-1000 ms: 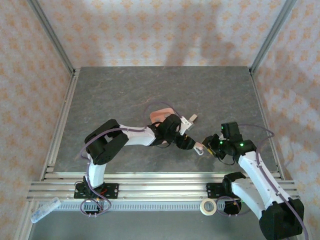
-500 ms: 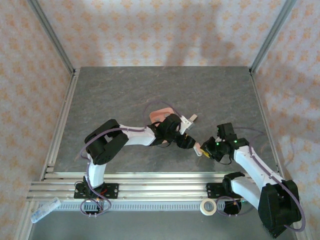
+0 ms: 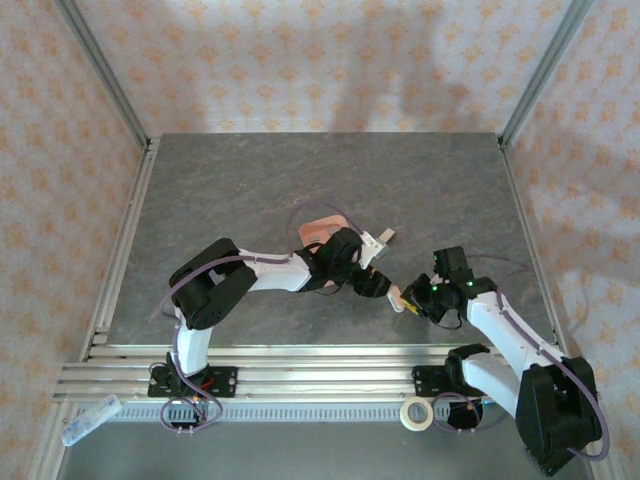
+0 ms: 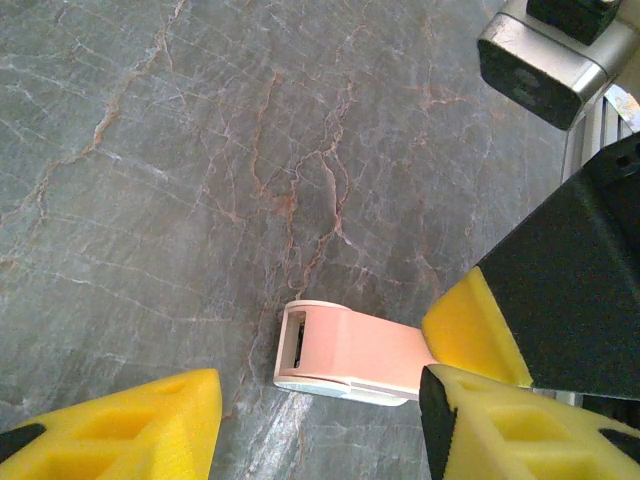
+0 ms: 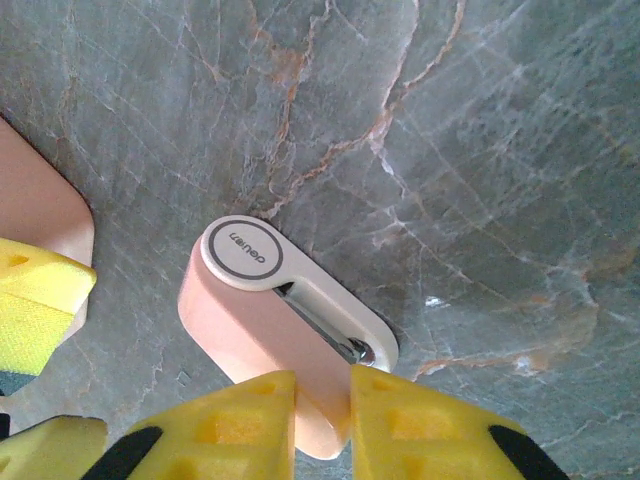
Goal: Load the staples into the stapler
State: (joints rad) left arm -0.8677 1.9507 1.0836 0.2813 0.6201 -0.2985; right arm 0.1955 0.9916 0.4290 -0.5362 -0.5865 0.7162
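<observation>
The right gripper (image 5: 320,388) is squeezed onto 1 end of the stapler (image 5: 260,310). Its 2 yellow fingers (image 5: 225,430) press on both sides of that end, with only the pink body between them.

The left gripper (image 4: 318,392) is about half way apart. The other end of the stapler lies beyond the tips of its 2 fingers. Bare bench (image 4: 200,150) shows between the stapler and the finger on the left of that picture, so this gripper is not squeezing it. On the other side I cannot tell if the finger touches it.

The stapler lies on the grey bench, near the front and a bit right of the middle, between the 2 grippers. It is long and thin. Seen from above, its long way runs mostly from back to front. In the right wrist picture its round white end (it has a small name printed on it) points up and to the left, away from the fingers. A shiny metal bit shows in the slot along its white side.

I count 1 stapler, 2 grippers and 4 yellow fingers. There is 1 pink tray (image 3: 318,226) behind the left arm, apart from the stapler. There is 1 small pale piece (image 3: 381,238) near the tray. The staples are too small to see or count.
</observation>
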